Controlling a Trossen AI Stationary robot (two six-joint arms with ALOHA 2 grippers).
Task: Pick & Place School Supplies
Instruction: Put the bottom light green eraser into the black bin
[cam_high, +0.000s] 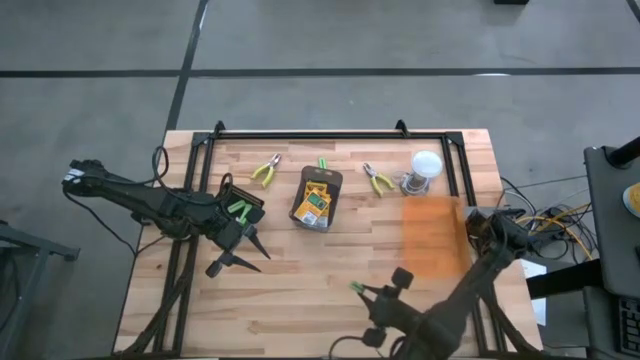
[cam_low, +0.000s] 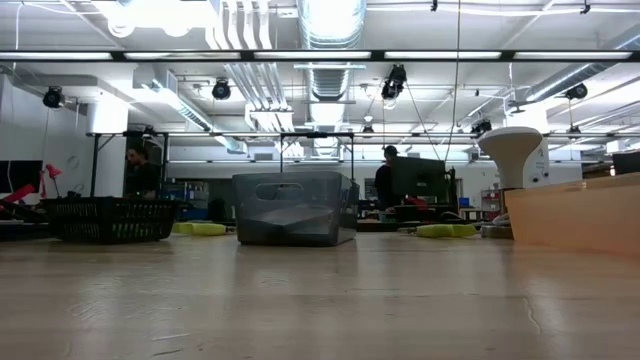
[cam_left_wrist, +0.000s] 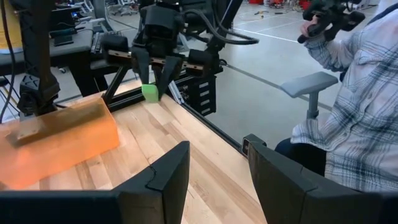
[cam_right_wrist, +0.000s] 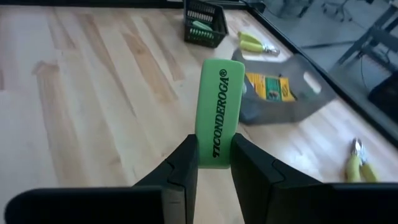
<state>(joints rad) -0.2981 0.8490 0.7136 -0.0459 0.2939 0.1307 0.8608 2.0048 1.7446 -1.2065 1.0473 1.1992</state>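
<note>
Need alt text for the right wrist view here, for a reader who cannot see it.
The right gripper pinches an upright bright-green stick printed TICONDEROGA above the wooden table. Beyond lie a dark grey tray holding yellow-and-green crayon boxes, a small black basket and yellow-green-handled pliers.

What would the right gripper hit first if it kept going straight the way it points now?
Probably the dark grey tray holding the crayon boxes. The right gripper, shut on a green stick, aims across bare wood toward it; depth is unclear.
</note>
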